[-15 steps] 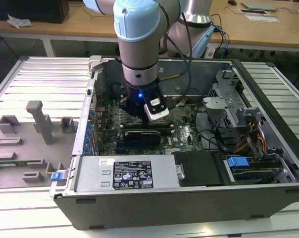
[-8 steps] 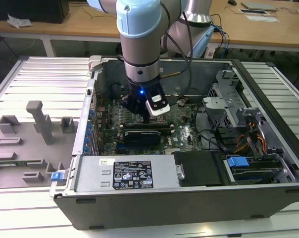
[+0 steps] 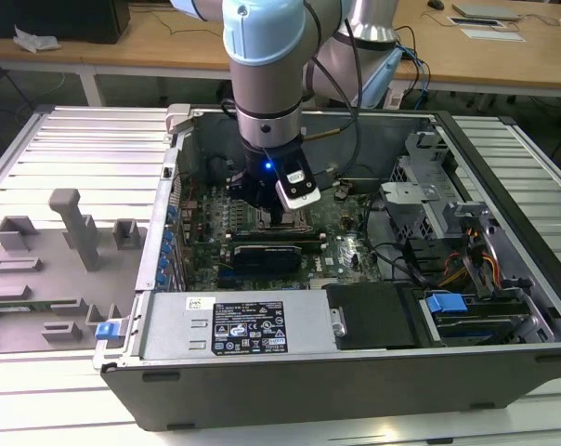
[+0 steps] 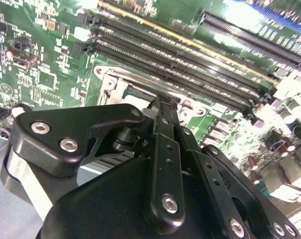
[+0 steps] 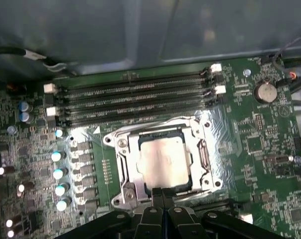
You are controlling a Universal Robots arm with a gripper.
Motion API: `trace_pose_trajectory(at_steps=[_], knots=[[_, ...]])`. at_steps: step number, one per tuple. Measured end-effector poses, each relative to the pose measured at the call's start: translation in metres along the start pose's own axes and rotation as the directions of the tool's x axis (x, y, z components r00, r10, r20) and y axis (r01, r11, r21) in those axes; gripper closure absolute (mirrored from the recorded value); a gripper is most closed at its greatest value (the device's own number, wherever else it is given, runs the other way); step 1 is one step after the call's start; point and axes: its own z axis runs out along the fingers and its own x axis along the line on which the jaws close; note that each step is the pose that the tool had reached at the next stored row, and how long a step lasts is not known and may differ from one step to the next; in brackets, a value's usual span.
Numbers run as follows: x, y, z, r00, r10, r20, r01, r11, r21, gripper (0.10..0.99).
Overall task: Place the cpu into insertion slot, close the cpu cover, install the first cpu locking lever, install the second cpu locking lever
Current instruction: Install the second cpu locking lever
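Across the exterior view from its left, a grey fixture tray (image 3: 53,260) lies on the bench (image 3: 67,139) beside the open computer case (image 3: 355,372), and my arm (image 3: 271,74) reaches down into the case over the green board (image 3: 350,246). My tool (image 3: 282,216) sits low, just above the socket area.

Seen in the first wrist view, the capacitors (image 5: 58,172) stand to one side of the insertion slot (image 5: 121,175). The cpu (image 5: 164,162) lies flat inside it, square to the rim. The cpu cover (image 5: 125,149) frames the chip, silver, lying down over it. Memory slots (image 5: 135,99) run alongside.

My tool (image 5: 163,191) has its fingers drawn narrow, tips together at the cover's edge, holding nothing that I can make out.
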Motion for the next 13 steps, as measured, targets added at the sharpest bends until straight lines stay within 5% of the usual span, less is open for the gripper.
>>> trace_pose_trajectory(at_steps=[13], knots=[[-0.0079, 0.0198, 0.0033, 1.0, -0.006, -0.0033, 0.006, 1.0, 0.0, 0.98]])
